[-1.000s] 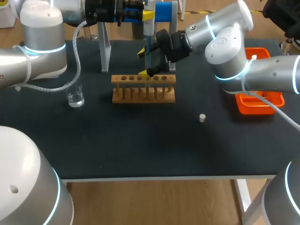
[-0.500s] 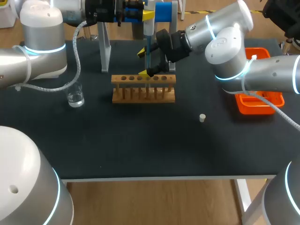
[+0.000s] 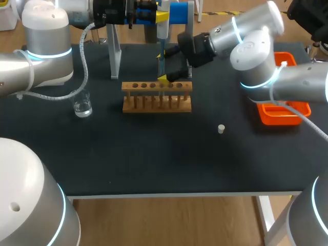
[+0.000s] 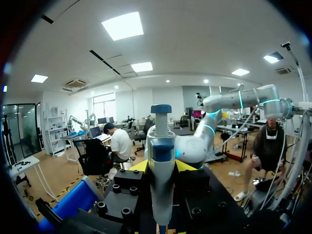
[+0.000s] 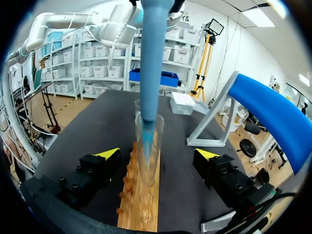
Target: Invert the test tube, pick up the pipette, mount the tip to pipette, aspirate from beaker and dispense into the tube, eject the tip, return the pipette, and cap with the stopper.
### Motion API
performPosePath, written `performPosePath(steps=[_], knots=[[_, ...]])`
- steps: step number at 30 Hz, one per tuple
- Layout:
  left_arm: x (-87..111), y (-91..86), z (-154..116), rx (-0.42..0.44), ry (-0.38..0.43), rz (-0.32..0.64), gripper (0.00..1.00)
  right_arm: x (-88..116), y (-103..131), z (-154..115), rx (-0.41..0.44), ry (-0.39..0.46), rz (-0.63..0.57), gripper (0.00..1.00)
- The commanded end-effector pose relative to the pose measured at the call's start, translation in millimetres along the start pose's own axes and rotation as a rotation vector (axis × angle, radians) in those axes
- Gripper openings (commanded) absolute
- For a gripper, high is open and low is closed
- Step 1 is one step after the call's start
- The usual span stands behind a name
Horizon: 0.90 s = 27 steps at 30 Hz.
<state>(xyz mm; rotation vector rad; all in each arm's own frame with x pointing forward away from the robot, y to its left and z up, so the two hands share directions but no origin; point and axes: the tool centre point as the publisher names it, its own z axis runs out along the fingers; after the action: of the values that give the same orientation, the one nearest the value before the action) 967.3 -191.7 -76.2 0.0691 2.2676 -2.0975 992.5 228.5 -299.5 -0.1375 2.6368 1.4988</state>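
Dispense | your left gripper clamps the pipette | right gripper spread wide, touching nothing | test tube upright in rack, 12 o'clock of table centre | keep tip centred, off the glass.

Counted on the table: one wooden rack, one test tube, one glass beaker, one small white stopper, one orange tray and one stand. There was one pipette. Two arms were in view (the left arm and the right arm).
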Motion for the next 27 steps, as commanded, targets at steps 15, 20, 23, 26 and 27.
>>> performPosePath(steps=[15,20,23,26,27], knots=[[-0.6,-0.2,0,0.000,0.002,0.000,0.00,2,-28,-89,-0.099,-0.124,0.086,1.00],[-0.6,-0.2,0,0.000,0.002,0.000,0.00,11,-11,-117,-0.137,-0.158,0.111,1.00],[-0.6,-0.2,0,0.000,0.002,0.000,0.00,19,2,-133,-0.154,-0.178,0.111,1.00],[-0.6,-0.2,0,0.000,0.002,0.000,0.00,25,13,-148,-0.159,-0.191,0.128,1.00],[-0.6,-0.2,0,0.000,0.002,0.000,0.00,27,16,-152,-0.158,-0.193,0.132,1.00]])
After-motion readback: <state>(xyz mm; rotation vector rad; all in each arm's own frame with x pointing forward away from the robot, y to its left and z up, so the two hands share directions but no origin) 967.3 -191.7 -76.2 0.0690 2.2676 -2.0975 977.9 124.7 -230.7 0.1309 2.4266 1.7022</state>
